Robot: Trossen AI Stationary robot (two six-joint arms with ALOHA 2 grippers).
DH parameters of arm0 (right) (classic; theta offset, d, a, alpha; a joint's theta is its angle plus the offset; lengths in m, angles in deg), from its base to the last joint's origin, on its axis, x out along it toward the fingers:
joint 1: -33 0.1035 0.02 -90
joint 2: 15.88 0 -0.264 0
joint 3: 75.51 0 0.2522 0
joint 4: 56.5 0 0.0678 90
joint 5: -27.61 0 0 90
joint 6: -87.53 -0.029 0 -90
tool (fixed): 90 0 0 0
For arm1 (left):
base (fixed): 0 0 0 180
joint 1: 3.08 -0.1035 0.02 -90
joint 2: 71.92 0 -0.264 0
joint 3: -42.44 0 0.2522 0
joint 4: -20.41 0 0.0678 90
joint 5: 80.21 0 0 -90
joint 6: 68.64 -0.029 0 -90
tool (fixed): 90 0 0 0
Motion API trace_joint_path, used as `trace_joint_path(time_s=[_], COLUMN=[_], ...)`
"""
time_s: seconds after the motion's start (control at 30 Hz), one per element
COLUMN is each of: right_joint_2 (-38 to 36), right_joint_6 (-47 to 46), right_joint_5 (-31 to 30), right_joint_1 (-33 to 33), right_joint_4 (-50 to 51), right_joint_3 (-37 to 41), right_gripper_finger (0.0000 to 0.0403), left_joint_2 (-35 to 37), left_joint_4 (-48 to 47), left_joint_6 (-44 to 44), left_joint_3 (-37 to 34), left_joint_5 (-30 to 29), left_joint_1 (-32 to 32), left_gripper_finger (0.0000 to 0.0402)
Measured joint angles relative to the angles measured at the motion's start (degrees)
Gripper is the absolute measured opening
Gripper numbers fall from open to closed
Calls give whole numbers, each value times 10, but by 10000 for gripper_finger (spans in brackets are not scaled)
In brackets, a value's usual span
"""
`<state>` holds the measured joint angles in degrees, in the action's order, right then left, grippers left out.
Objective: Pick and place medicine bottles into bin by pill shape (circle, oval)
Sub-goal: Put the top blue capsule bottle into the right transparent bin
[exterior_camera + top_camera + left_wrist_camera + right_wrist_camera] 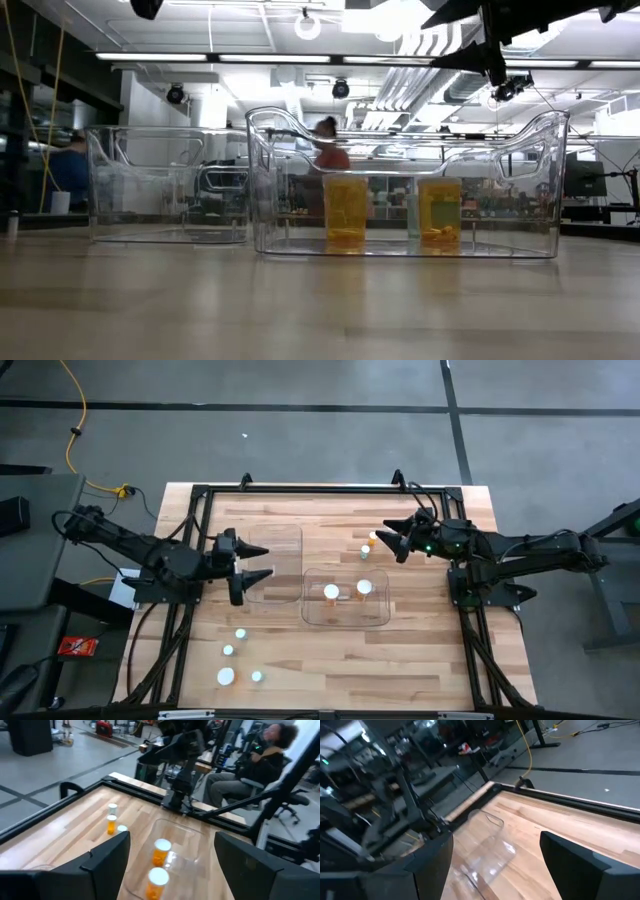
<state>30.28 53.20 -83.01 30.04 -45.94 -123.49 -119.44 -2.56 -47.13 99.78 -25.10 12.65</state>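
Two amber bottles with white caps (331,592) (364,588) stand upright on the floor of the nearer clear bin (345,620); they also show in the low view (346,212) (439,212). The other clear bin (275,540) holds nothing that I can see. Three small bottles (372,538) (365,550) stand on the table beside my right gripper (390,541), which is open and empty above the table. My left gripper (257,563) is open and empty, over the left side of the far-left bin. Several white-capped bottles (240,633) (226,676) stand near the front left.
The table's black frame (300,488) runs along its edges. The two bins stand side by side, touching or nearly so, in the middle. Bare wood (420,660) lies at the front right. A person sits beyond the table in the left wrist view (260,760).
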Motion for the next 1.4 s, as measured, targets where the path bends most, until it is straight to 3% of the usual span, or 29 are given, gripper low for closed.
trace_joint_path(time_s=[0.23, 0.53, 0.73, 1.07, 1.4], right_joint_2=[11, 154, 261, 348, 418], right_joint_6=[-55, -51, -108, -137, -137], right_joint_5=[-27, -62, -22, -6, 37], right_joint_1=[0, -17, -81, -184, -230], right_joint_4=[23, 371, 513, 533, 493], right_joint_3=[-11, -216, -262, -239, -238], right_gripper_finger=[291, 291, 291, 291, 291], left_joint_2=[0, 0, 0, 0, 0], left_joint_4=[27, 83, 108, 108, 108], left_joint_6=[-22, -6, -6, -5, -7], left_joint_3=[0, 0, 0, 0, 1], left_joint_5=[-1, -15, -18, -18, -18], left_joint_1=[-36, -80, -88, -87, -87], left_gripper_finger=[280, 280, 280, 280, 280])
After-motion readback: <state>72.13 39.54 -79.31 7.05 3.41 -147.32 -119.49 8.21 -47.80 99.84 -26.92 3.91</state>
